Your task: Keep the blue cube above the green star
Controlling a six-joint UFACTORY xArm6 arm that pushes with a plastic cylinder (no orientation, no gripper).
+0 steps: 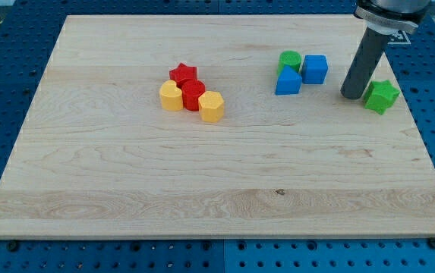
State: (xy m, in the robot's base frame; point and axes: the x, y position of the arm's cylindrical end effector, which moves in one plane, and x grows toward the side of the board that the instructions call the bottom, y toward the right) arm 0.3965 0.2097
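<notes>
Coming down from the far right corner, almost upright, leaning a little: the dark rod (365, 64). No fingers on this arm, so nothing to open or close, nothing held. My tip (351, 96) resting on the table (217, 189), just left of the green star (382, 96), very close to it; touching or not, cannot tell. Blue cube (315, 68) to the left of the rod and a little farther back than the star, apart from the tip. Just left of the cube, touching or nearly so: a green cylinder (290, 61) behind and a second blue block (288, 81) with a slanted top in front. Well apart, left of the middle, one tight group: red star (183, 74), red cylinder (193, 95), yellow heart-like block (171, 97), yellow block (212, 106).
</notes>
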